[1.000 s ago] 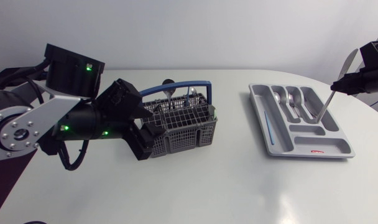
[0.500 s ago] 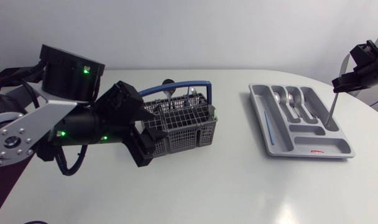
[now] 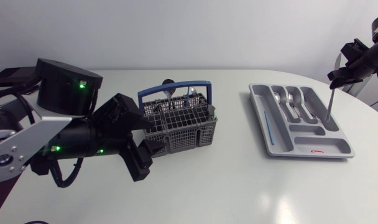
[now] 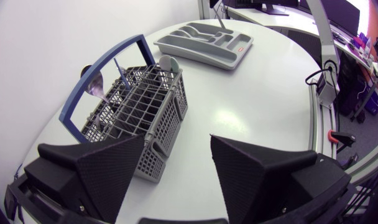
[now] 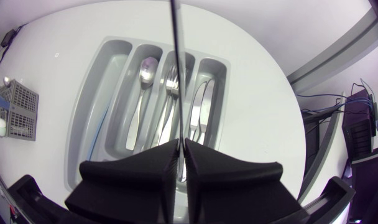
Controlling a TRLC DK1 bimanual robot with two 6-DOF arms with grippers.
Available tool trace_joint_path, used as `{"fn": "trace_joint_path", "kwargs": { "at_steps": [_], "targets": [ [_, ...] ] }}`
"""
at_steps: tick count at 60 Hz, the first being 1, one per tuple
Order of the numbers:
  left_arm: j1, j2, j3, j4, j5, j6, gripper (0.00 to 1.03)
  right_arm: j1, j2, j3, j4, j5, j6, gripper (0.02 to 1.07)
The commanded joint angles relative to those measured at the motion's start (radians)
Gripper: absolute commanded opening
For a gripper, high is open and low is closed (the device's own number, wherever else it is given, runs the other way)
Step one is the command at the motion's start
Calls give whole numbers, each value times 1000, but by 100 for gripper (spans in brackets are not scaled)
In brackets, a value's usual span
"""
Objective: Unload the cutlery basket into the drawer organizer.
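Your bench (image 3: 207, 186) is bare along its whole near side, and there is a clear lane between the cutlery basket (image 3: 179, 124) and the drawer organizer (image 3: 301, 124), which stand well apart. The organizer's right end lies close to the bench's curved right edge. Your left arm (image 3: 58, 134) covers the bench at the basket's left and hides that end wall in the head view. Its left hand (image 4: 176, 140) has its fingers spread wide and grips nothing, with the basket's corner just ahead of it. Over the last second it has slid back from the basket toward the near edge. Your right arm (image 3: 363, 59) is cut off at the side. Its right hand (image 5: 181, 144) is clamped on a long piece of cutlery (image 3: 329, 106), which hangs over the organizer's rightmost long slots. You cannot tell whether its lower tip touches the tray. A second ago this piece leaned; now it hangs almost upright, and the hand has sunk while moving toward the far right. A spoon (image 4: 94, 84) and a few other pieces stand in the basket's far cells and are hard to make out.
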Motion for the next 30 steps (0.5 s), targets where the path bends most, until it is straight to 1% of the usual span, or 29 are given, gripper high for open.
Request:
{"fn": "trace_joint_path", "kwargs": {
  "at_steps": [1, 7, 15, 30],
  "targets": [
    [-13, -28, -25, -3, -6, 22, 88, -8, 84, 67, -38, 8, -20, 9],
    [-16, -36, -37, -3, -6, 25, 89, -2, 136, 101, -64, 23, -19, 9],
    [-15, -38, -50, 10, -6, 26, 89, 11, 176, 113, -67, 58, -9, 9],
    [-16, -39, -57, 16, -6, 25, 89, 11, 263, 182, -52, 49, 24, 9]
  ]
}}
